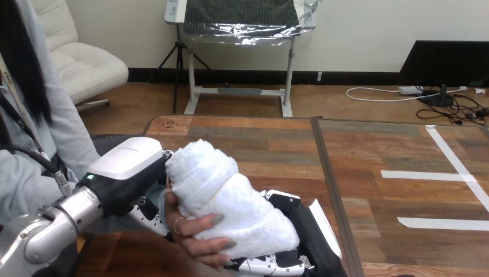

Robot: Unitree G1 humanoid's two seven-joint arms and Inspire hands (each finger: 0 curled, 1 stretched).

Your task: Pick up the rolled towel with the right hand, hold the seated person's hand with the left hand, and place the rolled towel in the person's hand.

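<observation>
The white rolled towel (230, 202) lies slanted in the person's hand (193, 234), whose fingers curl round its near side. My right hand (303, 234) is at the towel's lower right end, its fingers (268, 266) curled under the roll and its thumb against the far side, so both hands are on the towel. My left hand (124, 167) comes in from the left and sits against the back of the person's hand. Its fingers (149, 212) curl in under that hand by the wrist. The towel hides my right palm.
The person sits at the left edge, their arm along my left forearm (52, 228). The wooden table (271, 144) stretches ahead and to the right, with white tape strips (441, 222) on its right part.
</observation>
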